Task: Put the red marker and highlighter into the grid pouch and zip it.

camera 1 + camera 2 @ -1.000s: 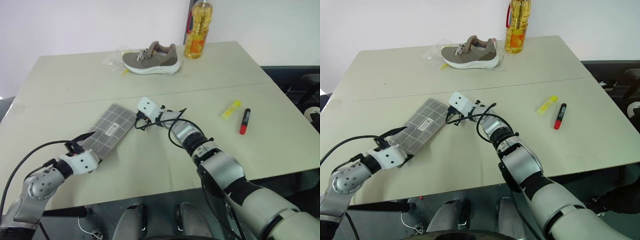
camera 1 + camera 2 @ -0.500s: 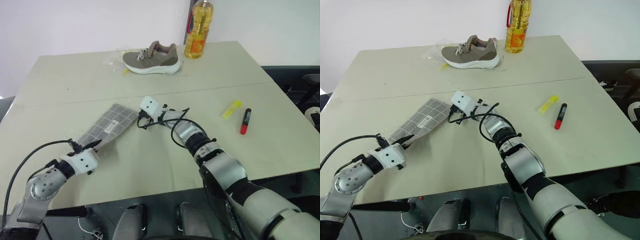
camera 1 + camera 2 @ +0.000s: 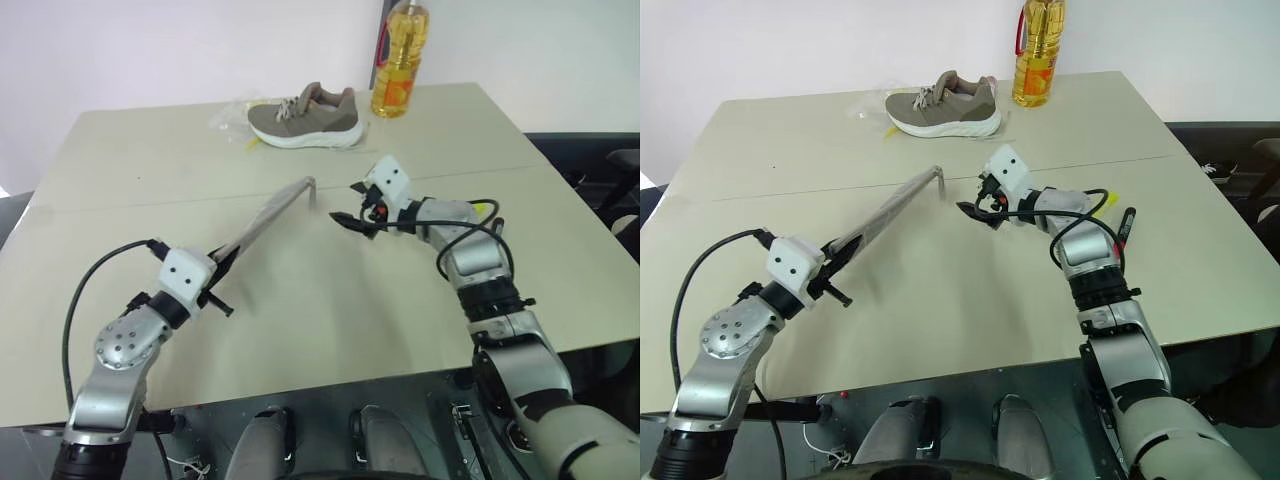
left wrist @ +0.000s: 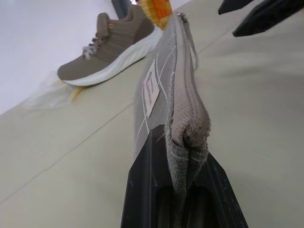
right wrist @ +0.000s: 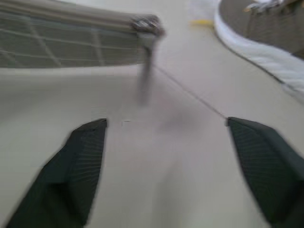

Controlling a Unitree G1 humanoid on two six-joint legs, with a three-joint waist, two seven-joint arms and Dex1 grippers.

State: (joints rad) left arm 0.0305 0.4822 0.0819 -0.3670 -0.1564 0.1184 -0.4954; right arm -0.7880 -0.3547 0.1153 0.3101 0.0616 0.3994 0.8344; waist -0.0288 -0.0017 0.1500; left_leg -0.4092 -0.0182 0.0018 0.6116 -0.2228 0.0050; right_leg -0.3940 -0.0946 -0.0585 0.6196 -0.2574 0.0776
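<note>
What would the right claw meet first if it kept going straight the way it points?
Most likely the zip end of the pouch: the right claw stands open, aimed at the zip pull hanging there. The left claw holds the pouch up by its other end. Depth is unclear.

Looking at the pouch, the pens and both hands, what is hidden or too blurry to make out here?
- Red marker: mostly hidden behind the right arm in both eye views.
- Highlighter: a sliver shows past the arm.
- Grid pouch: seen edge-on; the label is unreadable.
- Zip pull: blurred in the right wrist view.
</note>
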